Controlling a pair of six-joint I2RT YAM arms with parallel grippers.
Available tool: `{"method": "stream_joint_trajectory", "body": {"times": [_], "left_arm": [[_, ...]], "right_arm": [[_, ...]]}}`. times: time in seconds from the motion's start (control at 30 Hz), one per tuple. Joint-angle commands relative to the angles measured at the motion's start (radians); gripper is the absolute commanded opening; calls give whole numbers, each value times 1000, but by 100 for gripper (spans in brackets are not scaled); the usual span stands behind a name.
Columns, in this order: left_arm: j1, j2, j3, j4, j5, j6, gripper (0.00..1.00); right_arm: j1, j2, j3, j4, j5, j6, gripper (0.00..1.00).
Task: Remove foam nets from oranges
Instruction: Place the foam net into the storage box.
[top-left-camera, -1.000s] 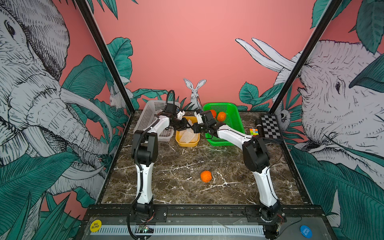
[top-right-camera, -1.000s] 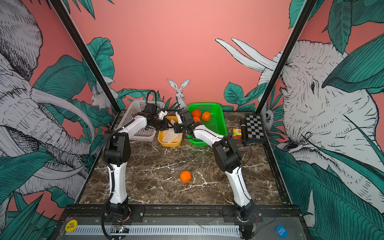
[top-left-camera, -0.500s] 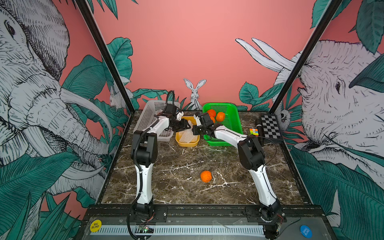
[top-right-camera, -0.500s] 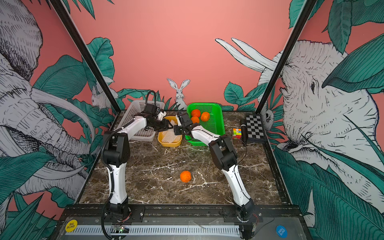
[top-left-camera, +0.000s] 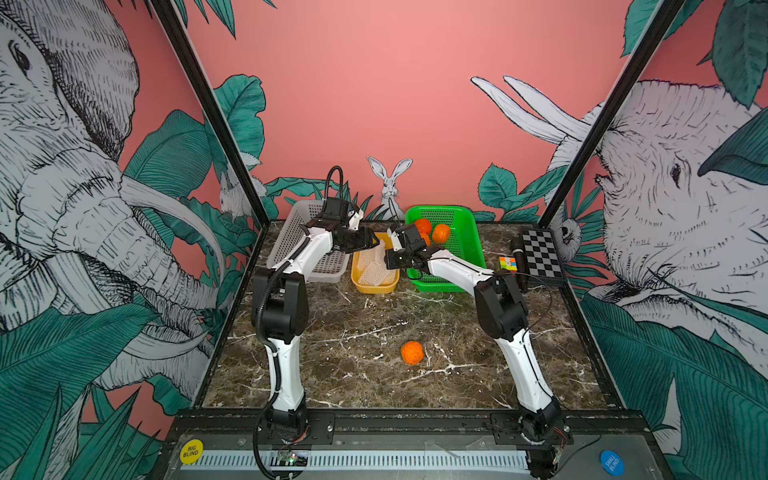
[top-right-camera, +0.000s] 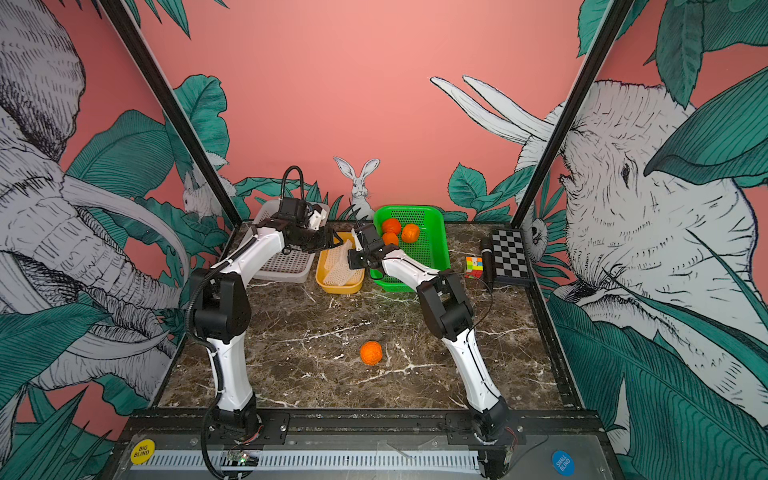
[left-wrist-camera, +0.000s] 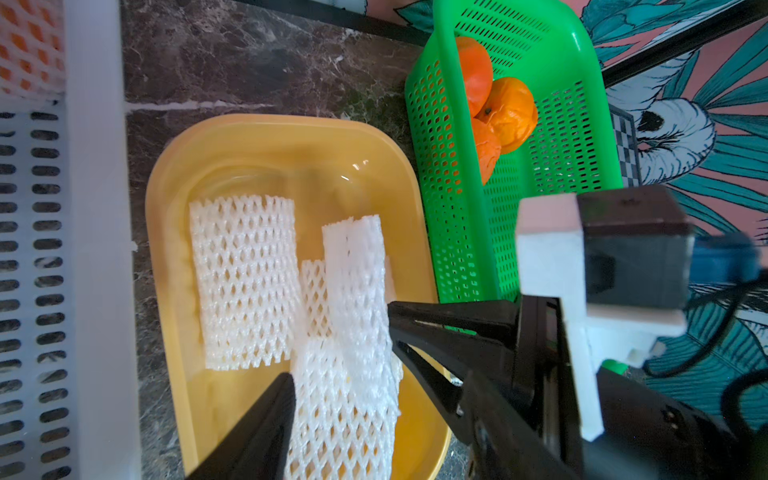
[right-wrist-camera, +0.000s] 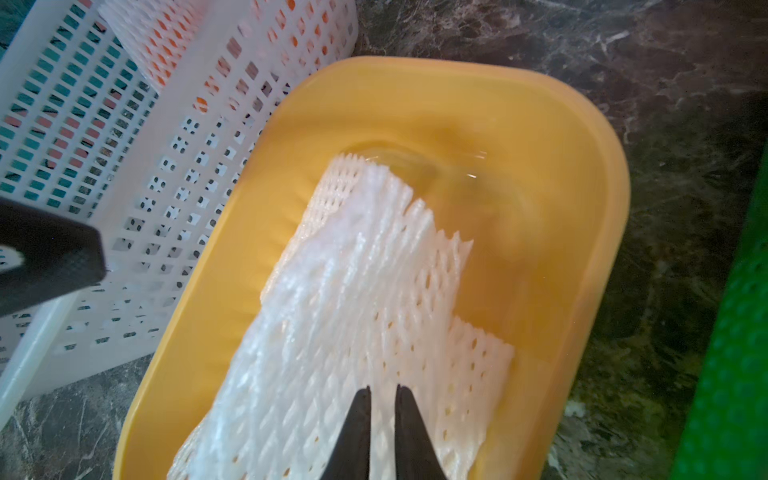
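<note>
Foam net (top-left-camera: 374, 266) is seen in both top views, raised on a slant out of the yellow tray (top-left-camera: 374, 289). Its upper end lies between the left gripper (top-left-camera: 374, 244) and the right gripper (top-left-camera: 387, 259), which meet above the tray. Three bare oranges (top-left-camera: 440, 233) are gathered at the far end of the green basket (top-left-camera: 465, 249). One loose orange (top-left-camera: 412, 353) is left on the marble table (top-left-camera: 353, 324), well apart from the containers. The white basket (top-left-camera: 291, 249) is set just beside the tray on the left arm's side. A puzzle cube (top-left-camera: 508, 263) and a checkerboard (top-left-camera: 540, 253) are placed near the right edge.

From the left wrist, the left gripper's jaws are seen spread wide, with one of its fingers (left-wrist-camera: 266, 424) on each side of the net's lower part. Whether they touch it cannot be told. The right gripper is pressed closed on the net's edge. A flat net (left-wrist-camera: 243, 282) is laid on the tray floor beside it, and a netted orange (left-wrist-camera: 29, 45) is glimpsed inside the white basket.

From the right wrist, the right gripper's two dark fingertips (right-wrist-camera: 361, 415) are drawn almost together, with white mesh caught between them. The net is stretched away from them over the tray, above further nets.
</note>
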Motion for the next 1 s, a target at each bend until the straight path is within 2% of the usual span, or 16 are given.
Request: {"method": "stream_joint_trajectory", "body": {"times": [0.0,0.27,0.47,0.67,0.87,0.97], "left_arm": [[6,-87,-25,5,18,0,67],[6,-182,-156,42,-21,-12,68],[6,-238,-228,50,-94,-21,87],[4,-282,-276,47,-122,-24,99],[0,-410,-415,85,-119,-32,99],[-18,-512,-528,114,-105,-33,100]], "right_arm": [[5,-14,22,-26,-9,0,17],[7,-111,-7,-25,27,-18,25],[7,-151,-34,-17,47,-25,29],[10,-187,-42,-27,27,-35,33],[16,-392,-250,27,-77,-128,49],[22,-577,-483,55,-149,-272,63]]}}
